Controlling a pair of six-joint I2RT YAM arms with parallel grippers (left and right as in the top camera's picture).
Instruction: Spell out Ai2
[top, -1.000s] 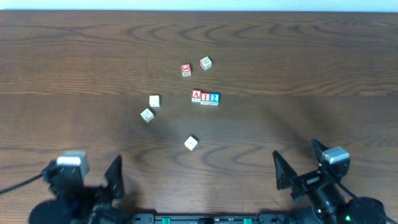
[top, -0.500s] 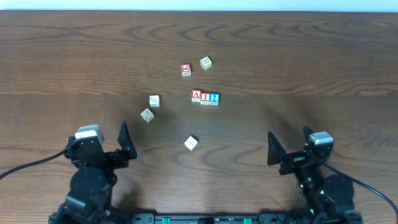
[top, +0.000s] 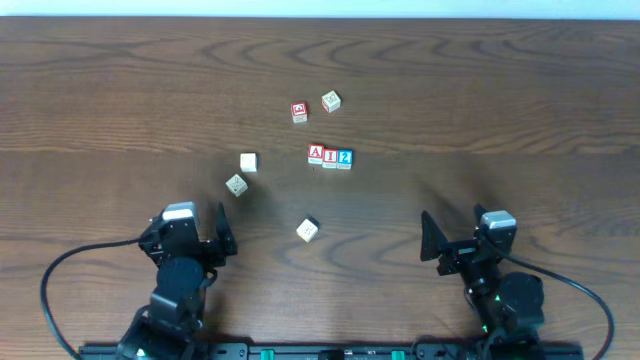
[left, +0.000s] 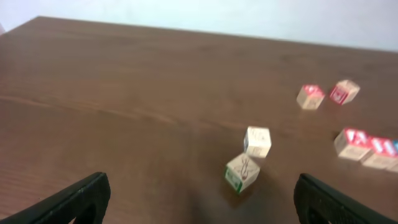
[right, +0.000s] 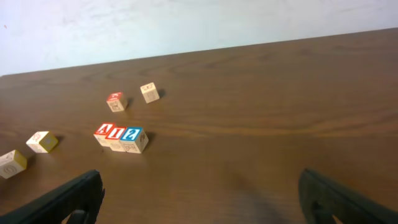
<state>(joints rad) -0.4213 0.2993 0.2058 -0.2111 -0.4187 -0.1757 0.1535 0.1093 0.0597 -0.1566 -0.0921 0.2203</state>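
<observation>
At the near edge of the wooden table (top: 120, 90), the left claw (left: 205, 202) hangs spread wide. Its two dark fingertips (left: 81, 198) sit at opposite edges of the left wrist view, holding nothing and touching no block. The right claw (right: 202, 200) is spread just as wide, and it too is empty and clear of every block.

Ahead of the right claw and off to its left, three cubes stand in a straight row with their sides touching. They are the A block (right: 102, 132), red-topped with a white letter, then the I block (right: 115, 134), also red, then the 2 block (right: 132, 137), blue with a white numeral. From overhead the row reads A, I, 2 from left to right. Seen from the left claw, it lies ahead and to the right, well apart.

Farther beyond the row are a red-topped block (top: 299, 112) and, just beside it, a tilted pale block (top: 331, 101). Nearer the left claw, ahead and slightly right, a green-sided block (left: 242, 172) stands close to a plain pale block (left: 257, 141); the two are apart. A lone block (top: 307, 230) rests between the two claws, closer to the left one.
</observation>
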